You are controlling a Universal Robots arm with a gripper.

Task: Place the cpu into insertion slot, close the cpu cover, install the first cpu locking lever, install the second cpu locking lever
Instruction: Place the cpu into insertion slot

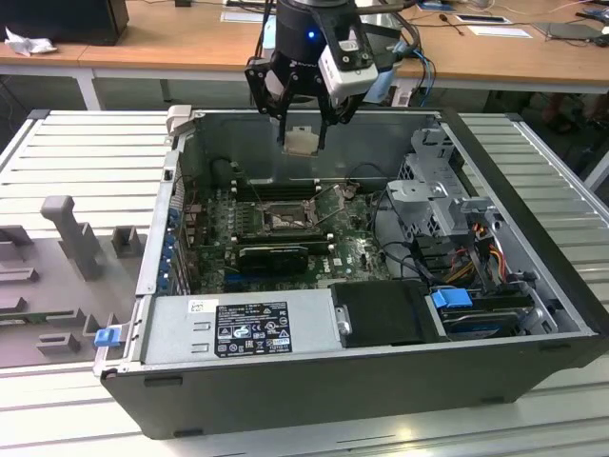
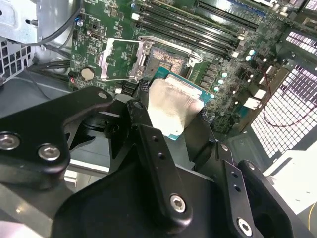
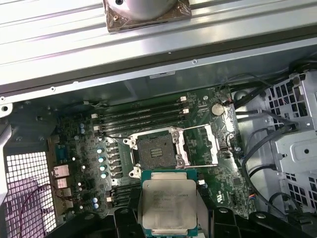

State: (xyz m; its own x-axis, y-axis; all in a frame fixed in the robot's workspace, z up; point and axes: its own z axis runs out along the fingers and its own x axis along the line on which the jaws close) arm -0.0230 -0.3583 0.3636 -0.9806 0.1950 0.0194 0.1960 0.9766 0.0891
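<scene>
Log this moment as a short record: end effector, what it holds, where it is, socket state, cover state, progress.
end effector: end effector, shut on the cpu
cpu position: held in the air above the open computer case, apart from the motherboard
insertion slot: insertion slot empty, dark centre exposed
cpu cover: cpu cover swung open, lying beside the slot
progress: cpu not yet placed; cover not yet closed

The gripper [image 1: 303,133] is hanging over the open computer case [image 1: 381,367] — its fingers [image 1: 283,131] clasping the cpu [image 1: 302,143] — well above the insertion slot [image 1: 285,221].
</scene>
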